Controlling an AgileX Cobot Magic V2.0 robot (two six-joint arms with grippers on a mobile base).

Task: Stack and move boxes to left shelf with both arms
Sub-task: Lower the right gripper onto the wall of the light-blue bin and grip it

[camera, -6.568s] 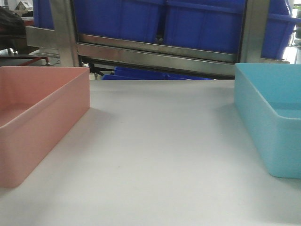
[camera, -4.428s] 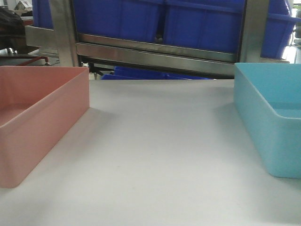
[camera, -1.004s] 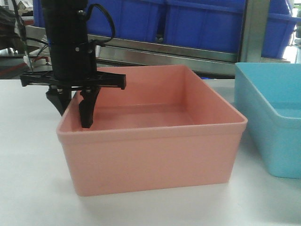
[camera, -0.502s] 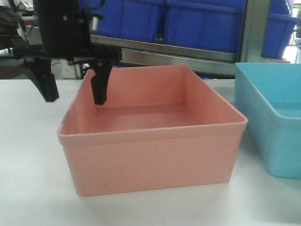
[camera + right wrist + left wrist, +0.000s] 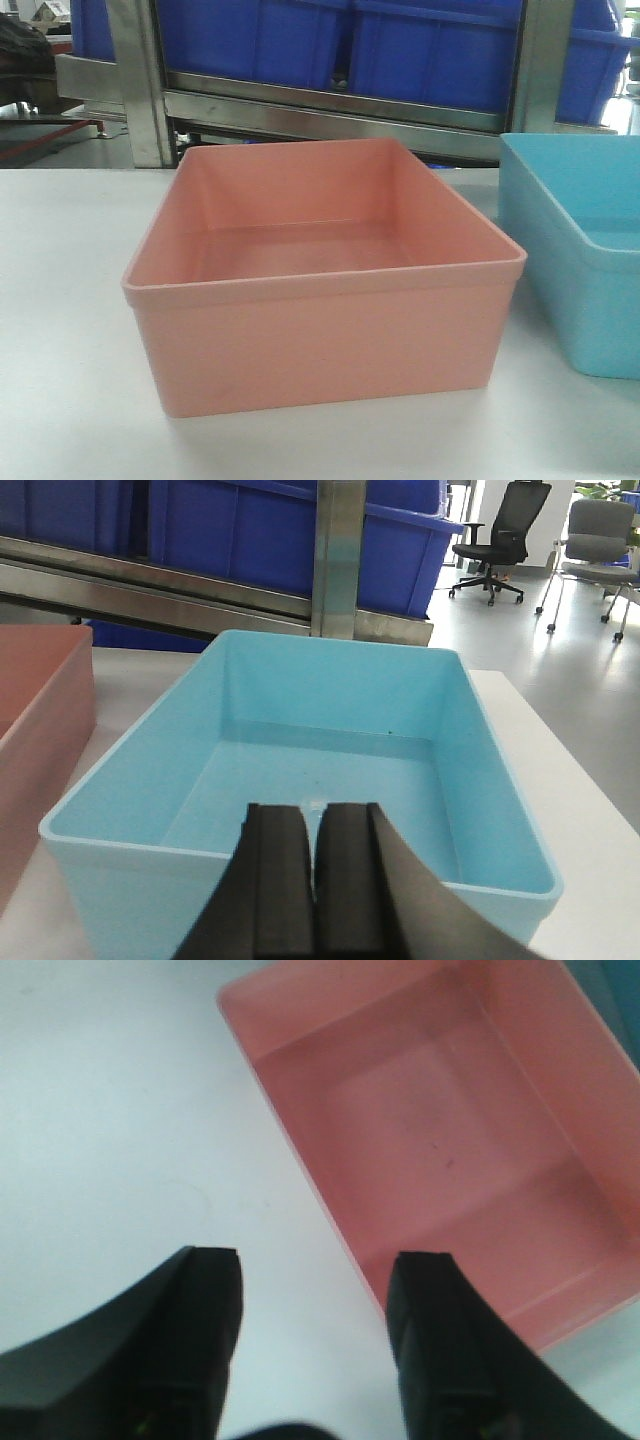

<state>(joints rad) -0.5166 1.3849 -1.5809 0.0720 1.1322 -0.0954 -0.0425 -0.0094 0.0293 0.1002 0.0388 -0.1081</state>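
Fingers (image 5: 205, 1300) of your left gripper (image 5: 315, 1256) spread wide and holding nothing, hanging over one rim of the pink tub (image 5: 320, 330), its floor bare, your right gripper (image 5: 312, 820) pressed together above the blue tub (image 5: 320, 765), bare inside too, both tubs apart on the white table (image 5: 70, 300)

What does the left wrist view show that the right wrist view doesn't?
Only left wrist: the left pincer, open, by the pink tub's edge, and that tub's empty floor. Only right wrist: the right pincer, shut, facing the whole blue tub, empty, with dark blue bins and office chairs behind. Both: the pink tub and the white table.
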